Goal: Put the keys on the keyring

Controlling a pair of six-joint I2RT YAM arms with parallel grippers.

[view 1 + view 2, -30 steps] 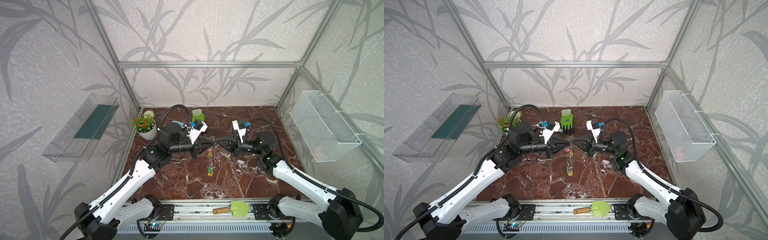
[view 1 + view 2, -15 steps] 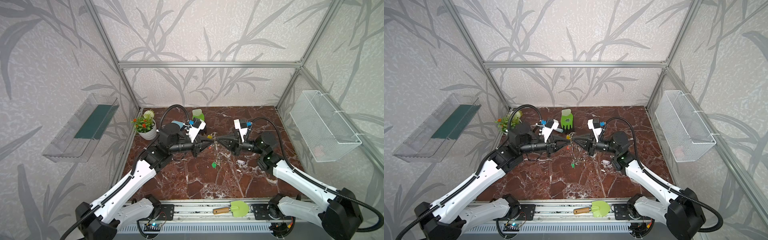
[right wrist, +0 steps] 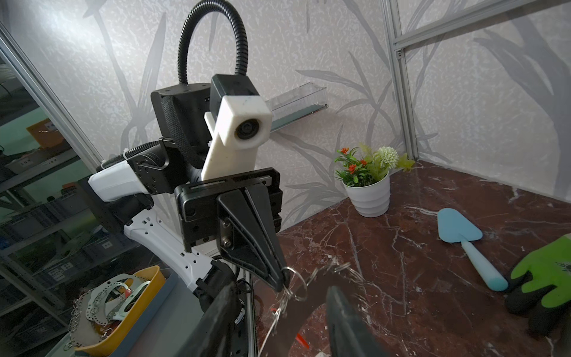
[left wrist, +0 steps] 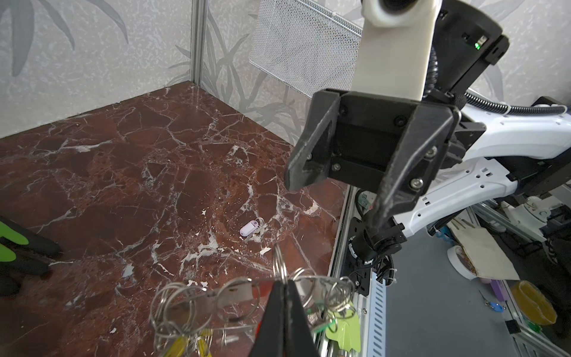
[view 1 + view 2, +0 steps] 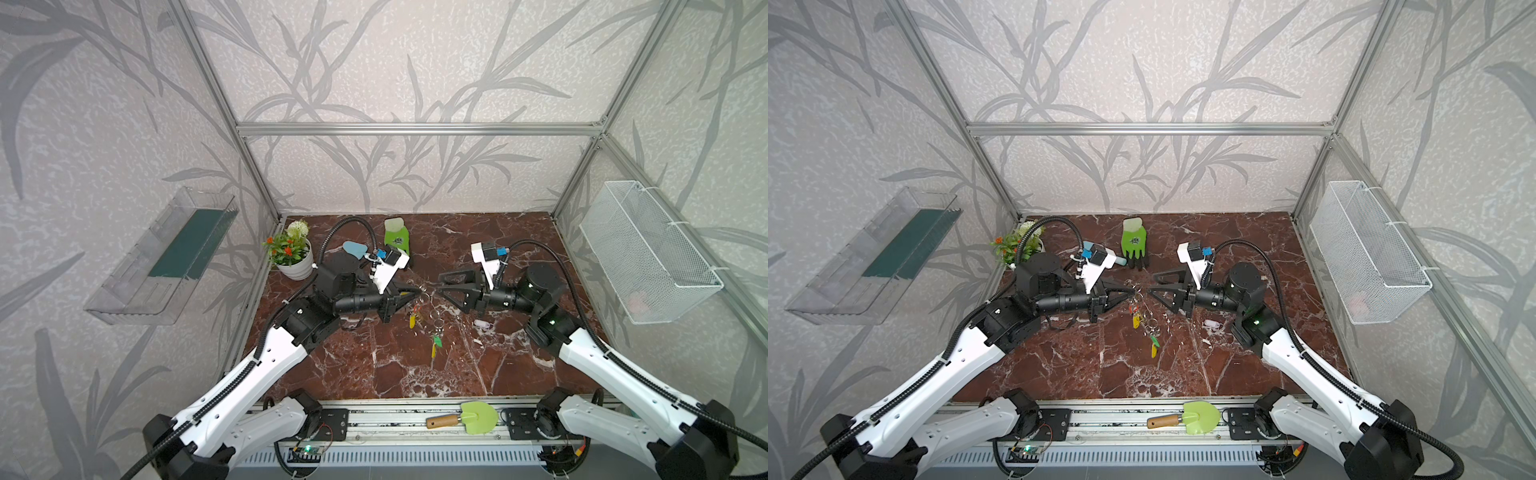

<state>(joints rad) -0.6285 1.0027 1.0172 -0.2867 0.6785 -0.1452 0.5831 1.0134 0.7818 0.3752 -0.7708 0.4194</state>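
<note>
The keyring (image 4: 234,292), a flat grey metal ring with wire loops, hangs in the air from my left gripper (image 4: 282,282), which is shut on a loop at its rim. Yellow keys (image 4: 179,343) and a green key (image 4: 344,330) dangle from it. In both top views the keyring (image 5: 424,316) (image 5: 1144,316) hangs below the left gripper (image 5: 417,293) (image 5: 1133,293). My right gripper (image 5: 439,284) (image 5: 1152,283) (image 3: 281,289) stands open just right of it, holding nothing. A lilac key (image 5: 482,323) (image 4: 249,228) lies alone on the marble floor.
A flowerpot (image 5: 293,253), a blue trowel (image 5: 355,249) and a green glove (image 5: 396,241) sit at the back left. A green trowel (image 5: 469,417) lies on the front rail. A mesh basket (image 5: 648,257) hangs on the right wall.
My right gripper has opened. The keyring with its keys now hangs from the left gripper alone.
</note>
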